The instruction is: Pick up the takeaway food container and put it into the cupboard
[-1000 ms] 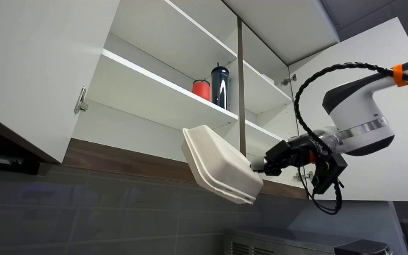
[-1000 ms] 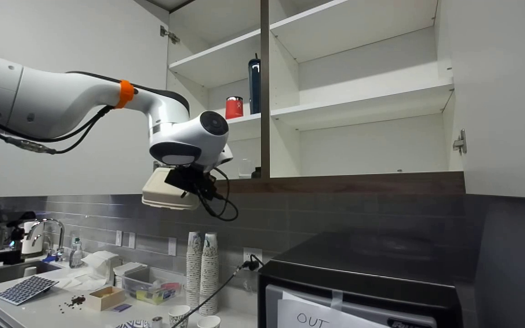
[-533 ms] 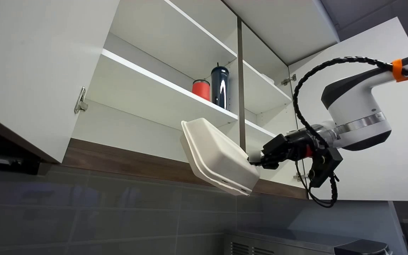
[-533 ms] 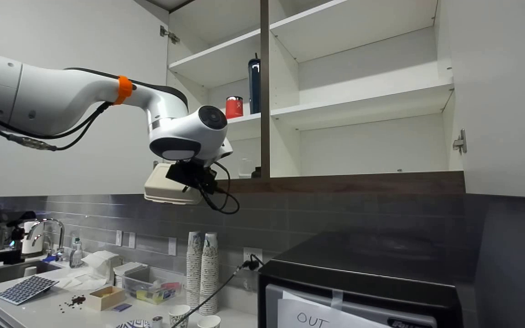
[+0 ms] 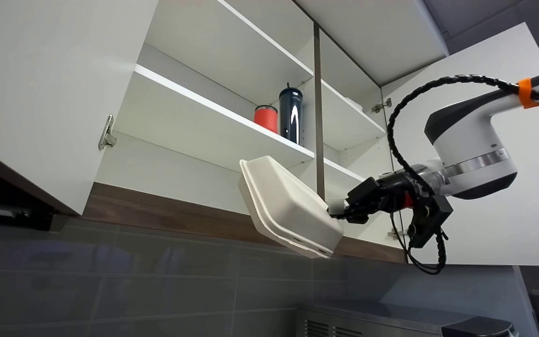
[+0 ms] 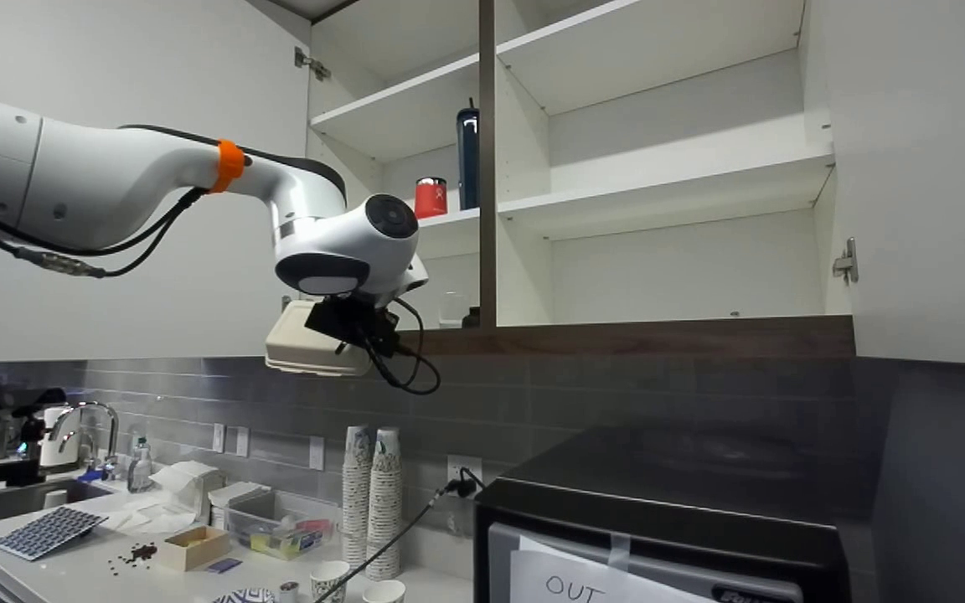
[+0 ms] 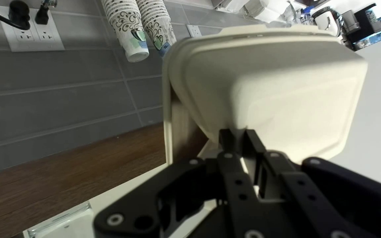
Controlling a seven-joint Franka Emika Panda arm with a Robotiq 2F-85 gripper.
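OK so the takeaway food container (image 5: 293,206) is definitely held: it's pinched in mid-air by the gripper (image 7: 238,134), with the fingertips (image 7: 226,140) clamped nearly together on it, though exactly which bit is caught can't be made out. In the wrist view it's seen spread upward and to the right of the fingertips, most of the upper right of the frame being filled by it. In an exterior view it's held tilted a bit below centre, just left of the gripper, and some of the brown bottom edge of the cupboard (image 5: 171,214) is covered by it, so yeah, it's held out front. Higher up, a red cup (image 5: 265,118) and a dark bottle (image 5: 291,114) can be seen side by side on a shelf (image 5: 204,126).
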